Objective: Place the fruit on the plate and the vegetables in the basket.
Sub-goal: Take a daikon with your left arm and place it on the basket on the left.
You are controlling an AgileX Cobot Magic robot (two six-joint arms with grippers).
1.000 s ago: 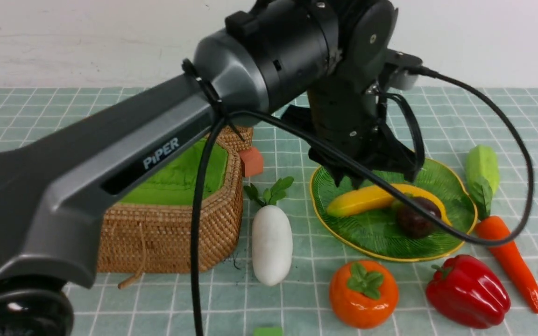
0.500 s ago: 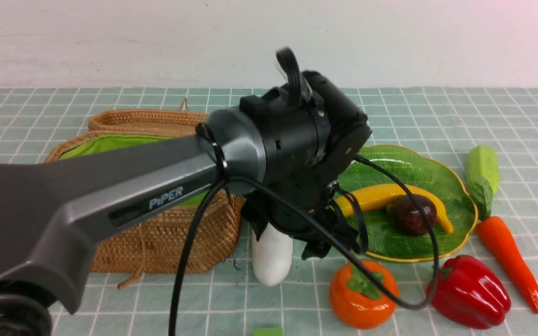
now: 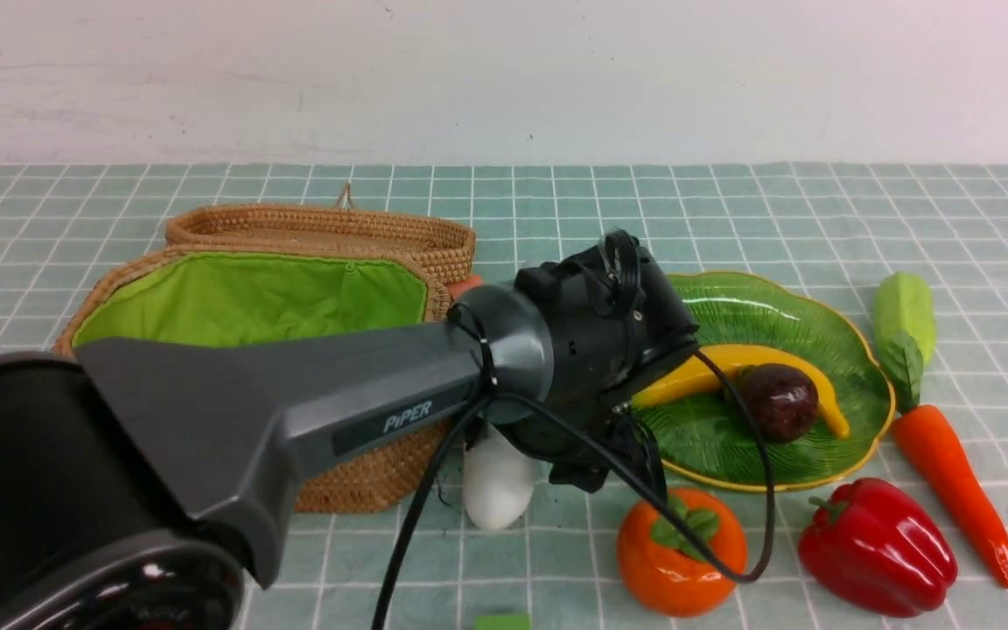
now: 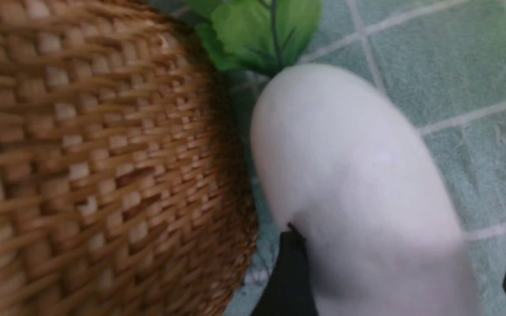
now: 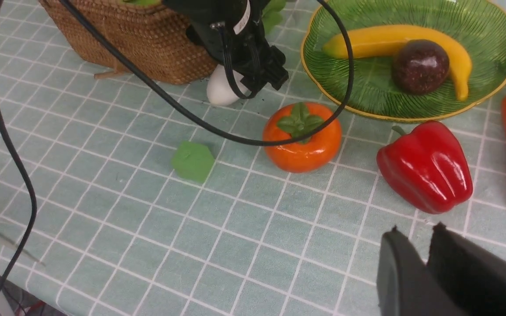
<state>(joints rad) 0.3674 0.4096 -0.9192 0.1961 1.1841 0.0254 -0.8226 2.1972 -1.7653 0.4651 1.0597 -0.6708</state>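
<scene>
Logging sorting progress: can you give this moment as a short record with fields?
Plate: holds banana, mangosteen
Basket: lid open, nothing visible inside
On cloth: persimmon, pepper, carrot, gourd, radish
Left tool: open, jaws either side of radish, beside basket
Right tool: nearly closed, empty

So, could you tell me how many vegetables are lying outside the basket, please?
4: the radish beside the basket; the pepper in front of the plate; the carrot and the gourd to the right of it. The left arm may hide others.
</scene>
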